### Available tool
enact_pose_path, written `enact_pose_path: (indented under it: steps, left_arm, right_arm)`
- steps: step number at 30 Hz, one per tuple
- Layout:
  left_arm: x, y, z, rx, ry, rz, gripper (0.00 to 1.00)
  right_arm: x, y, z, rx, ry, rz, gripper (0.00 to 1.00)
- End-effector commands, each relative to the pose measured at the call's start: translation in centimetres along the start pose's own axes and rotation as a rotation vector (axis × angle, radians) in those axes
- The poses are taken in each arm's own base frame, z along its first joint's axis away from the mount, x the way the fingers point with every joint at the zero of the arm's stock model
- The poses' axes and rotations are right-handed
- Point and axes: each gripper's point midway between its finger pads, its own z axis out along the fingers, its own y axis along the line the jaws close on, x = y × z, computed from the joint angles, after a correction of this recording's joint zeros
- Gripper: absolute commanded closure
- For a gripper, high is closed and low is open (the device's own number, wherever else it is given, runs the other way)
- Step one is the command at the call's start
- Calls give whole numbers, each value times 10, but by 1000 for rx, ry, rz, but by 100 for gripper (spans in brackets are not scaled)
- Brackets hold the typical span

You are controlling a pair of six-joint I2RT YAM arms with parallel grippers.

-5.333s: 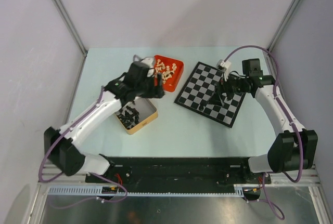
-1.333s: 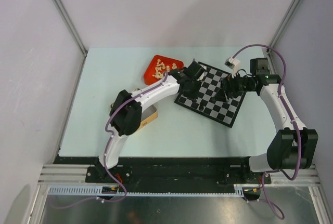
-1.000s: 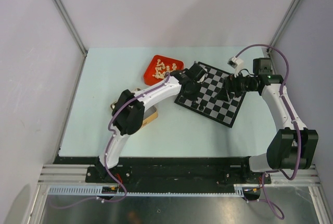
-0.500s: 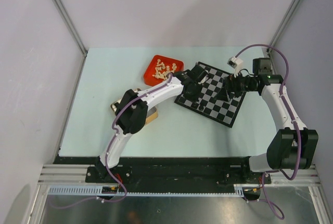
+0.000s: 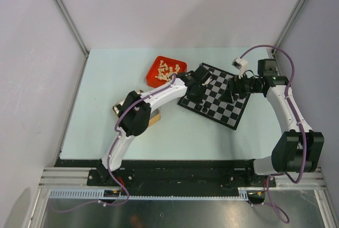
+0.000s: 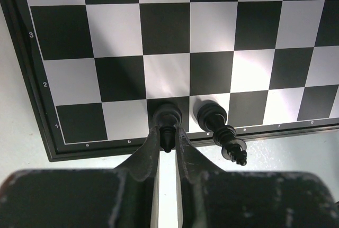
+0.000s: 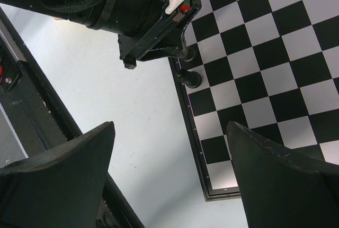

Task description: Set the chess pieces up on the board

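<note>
- The left gripper (image 6: pixel 167 135) is clenched on a black piece (image 6: pixel 166 114). Its two fingers (image 6: pixel 151 151) pinch the head while the base sits on a dark square of the board (image 6: pixel 212 27), in the lowest rank of the left wrist view, third square in from the lower-left corner.
- The piece's long axis stands upright. The gripper reaches it from the bottom of the frame, across the board's dark border (image 6: pixel 32 106), so the way out judged safest is for the gripper to open and then go straight up or back toward that edge.
- A second black piece (image 6: pixel 214 116) stands on the next square toward the right of the frame, just beside the gripper's finger on that side but apart from it (the tight side for opening). Toward the left of the frame, the two squares of that rank are bare.
- Below the border lies only pale counter (image 6: pixel 10 148), so there is room for a retreat there.
- The right gripper (image 7: pixel 169 133) is released, its fingers spread wide and holding nothing. It hangs over the board's squares, well apart from the two pieces, and the left arm is the nearer one.
- The cream pieces (image 5: pixel 165 70) lie in the red tray (image 5: pixel 172 58), up and left of the board in the top view.
- Only two chessmen show on the squares, so the setting-up looks barely begun.
</note>
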Motion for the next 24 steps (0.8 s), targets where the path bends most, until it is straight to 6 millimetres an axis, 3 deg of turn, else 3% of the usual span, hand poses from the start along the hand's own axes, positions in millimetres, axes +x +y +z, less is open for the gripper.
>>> enact_pose_path:
  steps: [1, 24]
  left_arm:
    - [-11, -15, -7, 51, -20, 19, 86]
    - [-6, -11, -9, 27, -1, 29, 85]
  right_arm:
    - [-20, 3, -7, -1, -50, -45, 9]
    - [-21, 3, -8, -3, -57, -41, 9]
